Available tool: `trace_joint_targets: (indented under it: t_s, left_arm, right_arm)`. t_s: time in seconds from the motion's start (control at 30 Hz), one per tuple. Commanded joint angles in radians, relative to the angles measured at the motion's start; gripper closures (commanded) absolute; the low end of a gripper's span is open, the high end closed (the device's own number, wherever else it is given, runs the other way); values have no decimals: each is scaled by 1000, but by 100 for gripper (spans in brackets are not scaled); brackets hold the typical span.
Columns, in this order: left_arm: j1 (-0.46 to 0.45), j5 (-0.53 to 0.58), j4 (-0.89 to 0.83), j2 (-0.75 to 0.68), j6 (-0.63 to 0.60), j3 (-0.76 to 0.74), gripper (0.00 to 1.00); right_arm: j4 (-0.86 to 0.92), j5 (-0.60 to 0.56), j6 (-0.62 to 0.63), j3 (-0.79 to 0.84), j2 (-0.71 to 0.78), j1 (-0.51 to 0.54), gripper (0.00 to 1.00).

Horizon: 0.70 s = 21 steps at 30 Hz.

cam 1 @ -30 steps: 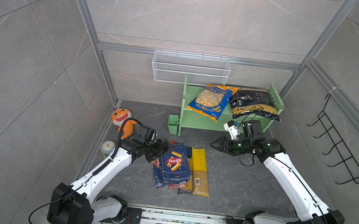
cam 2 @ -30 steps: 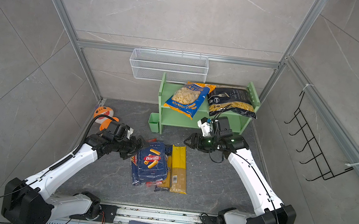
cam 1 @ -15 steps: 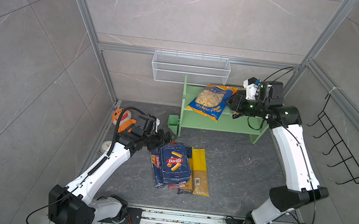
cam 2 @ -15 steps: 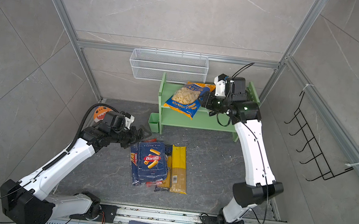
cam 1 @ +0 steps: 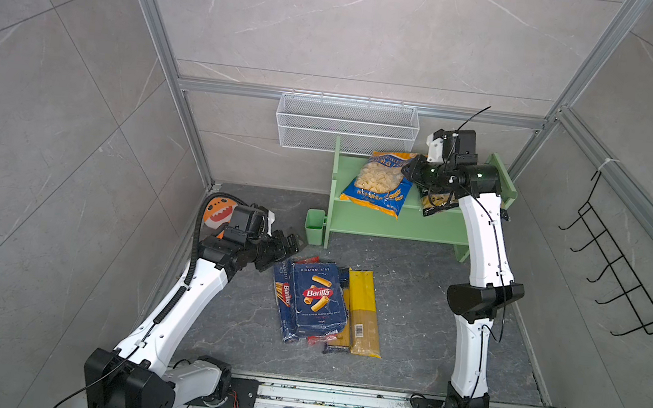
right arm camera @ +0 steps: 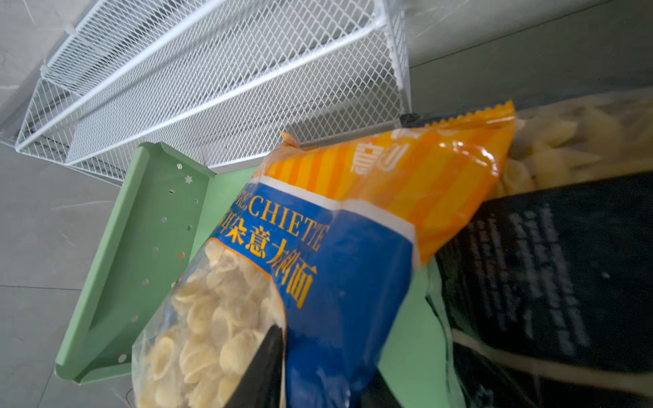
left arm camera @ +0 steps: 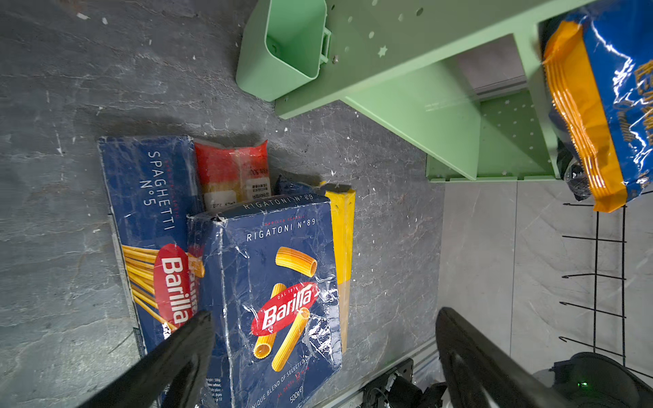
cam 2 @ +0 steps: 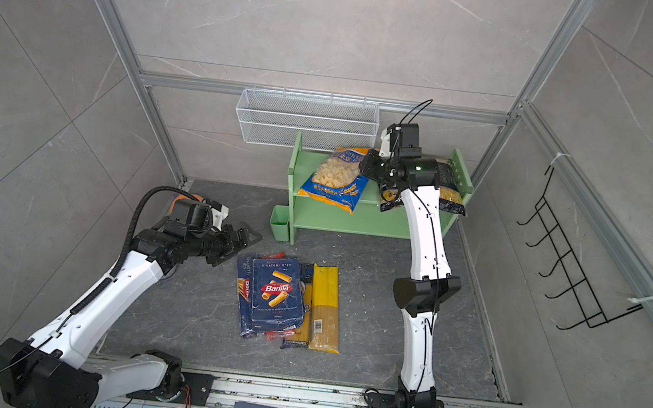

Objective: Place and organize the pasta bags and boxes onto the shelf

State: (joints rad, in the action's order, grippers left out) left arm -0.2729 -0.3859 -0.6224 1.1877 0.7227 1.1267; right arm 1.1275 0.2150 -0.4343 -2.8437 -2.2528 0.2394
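On the mint-green shelf (cam 1: 397, 225) (cam 2: 356, 221) the orange-and-blue orecchiette bag (cam 1: 379, 182) (cam 2: 336, 179) leans over the top tier's front edge. The black penne bag (cam 1: 438, 203) lies beside it, partly behind my right arm. My right gripper (cam 1: 410, 170) (right arm camera: 325, 353) is shut on the orecchiette bag's (right arm camera: 318, 265) side edge. On the floor a rigatoni box (cam 1: 318, 298) (left arm camera: 279, 282) lies on top of a spaghetti box (cam 1: 283, 292) (left arm camera: 152, 212), a red pack (left arm camera: 231, 173) and a yellow pack (cam 1: 363, 309). My left gripper (cam 1: 291, 245) (left arm camera: 325, 312) hangs open above the pile's far left corner, holding nothing.
A white wire basket (cam 1: 346, 125) hangs on the back wall just above the shelf. A small green cup (cam 1: 314, 226) is fixed to the shelf's left side. An orange plush toy (cam 1: 217, 211) sits behind my left arm. A black hook rack (cam 1: 621, 280) hangs on the right wall.
My right arm rose from in front of the shelf to its top tier and its jaws closed on the orecchiette bag. My left gripper drew back from the pile, lifted slightly and opened wider.
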Motion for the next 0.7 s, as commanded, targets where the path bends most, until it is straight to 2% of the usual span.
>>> trace_joint_targets:
  t_s: [0.0,0.17,0.23,0.27,0.4,0.43,0.67]
  left_arm:
    - [35,-60,-15,-6,-46,49,1]
    - [80,-111,-17,30,-67,84,0]
    - [94,-133,-22,50,-74,101,1]
    - [100,-140,-23,58,-77,107,1]
    - [107,-167,-21,92,-86,130,0]
    - [107,-172,-18,101,-87,136,1]
    - [109,-207,27,143,-74,153,1]
  right_arm:
    - [-5,48,-40,-20,-52,2,71]
    - [-12,29,-36,-17,-69,-1,69]
    - [-4,29,-29,-21,-66,-6,65]
    - [1,27,-23,-22,-62,-6,61]
    - [17,14,28,-17,-3,-7,34]
    - [16,8,40,-11,19,-7,31]
    - [8,2,91,68,171,-13,26]
